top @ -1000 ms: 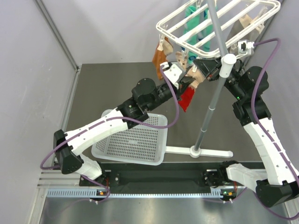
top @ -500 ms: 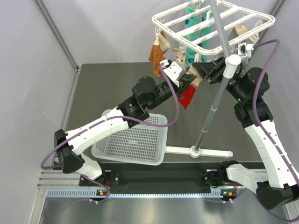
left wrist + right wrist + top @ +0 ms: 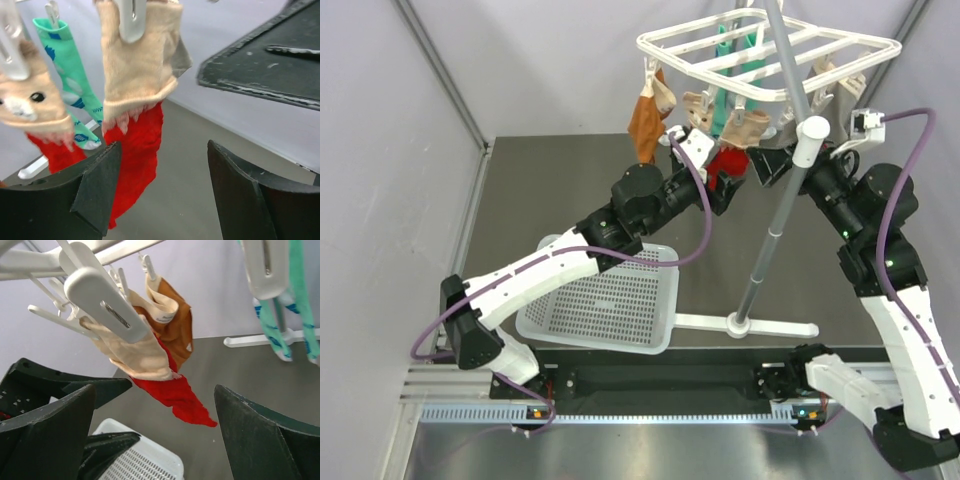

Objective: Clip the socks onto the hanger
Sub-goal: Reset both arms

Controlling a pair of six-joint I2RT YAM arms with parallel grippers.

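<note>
The white hanger (image 3: pixel 770 45) tops a grey pole (image 3: pixel 772 230). From one of its clips (image 3: pixel 131 20) hangs a red sock with a tan cuff (image 3: pixel 137 140); a second red sock (image 3: pixel 52 150) and a mint-green sock (image 3: pixel 70 75) hang behind it. My left gripper (image 3: pixel 164 150) is open around the lower end of the red sock (image 3: pixel 728 160), which hangs loose between its fingers. My right gripper (image 3: pixel 155 390) is open too, facing the same sock (image 3: pixel 175 390) and its clip (image 3: pixel 100 300) from the other side. Both grippers, left (image 3: pixel 725 190) and right (image 3: pixel 770 165), sit under the frame's near edge.
An orange-brown sock (image 3: pixel 645 115) and beige socks (image 3: pixel 820 75) also hang on the frame. A white perforated basket (image 3: pixel 600 300) lies on the dark table below my left arm. The hanger's white foot (image 3: pixel 750 325) lies beside the basket. Grey walls stand behind and on the left.
Both grippers have opened at the red sock, which now hangs from its clip. The hanger frame has swung left.
</note>
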